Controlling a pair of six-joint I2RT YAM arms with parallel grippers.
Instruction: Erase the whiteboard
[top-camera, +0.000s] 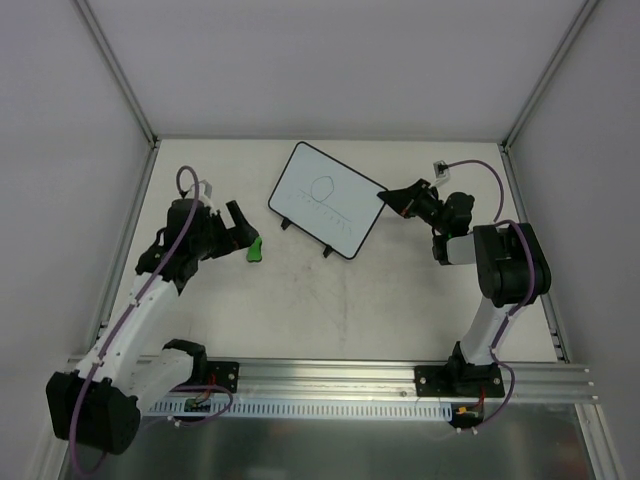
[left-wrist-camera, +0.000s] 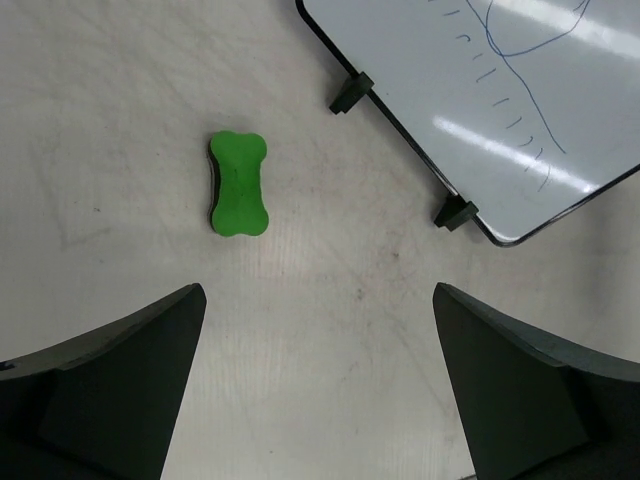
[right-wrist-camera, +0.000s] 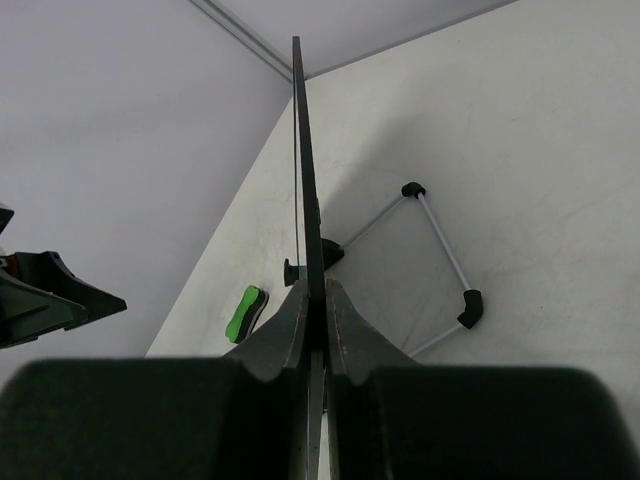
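The right tool (right-wrist-camera: 317, 292) has its fingers pressed together on the thin edge of the whiteboard (right-wrist-camera: 303, 150), which runs straight away from it, seen edge-on; from above, the grip sits at the board's corner nearest that arm. Just past the fingertips a black foot (right-wrist-camera: 291, 268) juts from the board; farther out on one side lies a green bone-shaped eraser (right-wrist-camera: 245, 312), and on the other a small white-rod frame (right-wrist-camera: 440, 250) with black corner pieces; the eraser rests on the table (right-wrist-camera: 520, 120), apart from the grip, while the frame is the board's stand.

The left tool (left-wrist-camera: 318, 292) hangs over the table with its fingers spread wide and nothing between them; the eraser lies ahead of it, a little left of centre, with bare table between. The whiteboard lies farther ahead and to the right, two feet turned toward the tool, blue marker lines (left-wrist-camera: 530, 100) on its face.
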